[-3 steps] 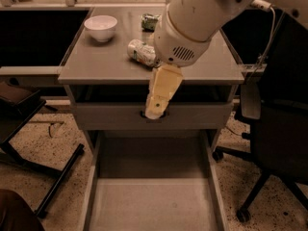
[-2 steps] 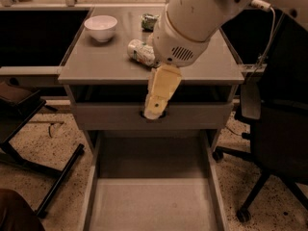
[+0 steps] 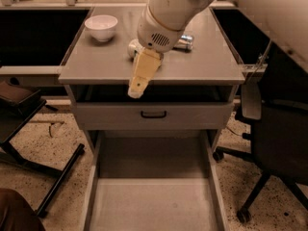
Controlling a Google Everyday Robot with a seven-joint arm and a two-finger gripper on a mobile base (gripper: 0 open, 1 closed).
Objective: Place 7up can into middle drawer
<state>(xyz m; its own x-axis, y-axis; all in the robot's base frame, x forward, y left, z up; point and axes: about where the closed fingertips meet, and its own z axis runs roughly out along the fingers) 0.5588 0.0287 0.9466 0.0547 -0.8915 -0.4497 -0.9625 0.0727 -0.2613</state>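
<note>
The gripper point(image 3: 136, 90) hangs over the front edge of the cabinet top point(image 3: 96, 66), a little left of that edge's middle. Its cream tip points down in front of the dark gap above the grey drawer front point(image 3: 202, 115). It is seen edge-on, so I cannot tell whether it is spread wide or closed narrow, and nothing shows in its grasp. The thick white arm point(image 3: 168, 13) comes down to it from the upper right and covers the middle of the top.

The 7up can point(image 3: 131, 47) is on the cabinet top near its centre, just behind the gripper. Only a whitish rounded end shows at the left side of the arm's wrist, and the rest is hidden. It is not in the drawer. To the right of the arm, towards the back right corner, lies a silvery can-like thing point(image 3: 185, 41), partly covered. A white bowl point(image 3: 101, 27) stands upright near the back left corner, well apart from the can.

The drawer front carries a black handle point(image 3: 153, 114) at its centre. Below it the middle drawer point(image 3: 154, 201) is pulled far out towards the camera, with its flat grey floor bare between low side walls.

A black office chair point(image 3: 279, 143) stands beside the cabinet's right edge on the speckled floor point(image 3: 48, 138).
</note>
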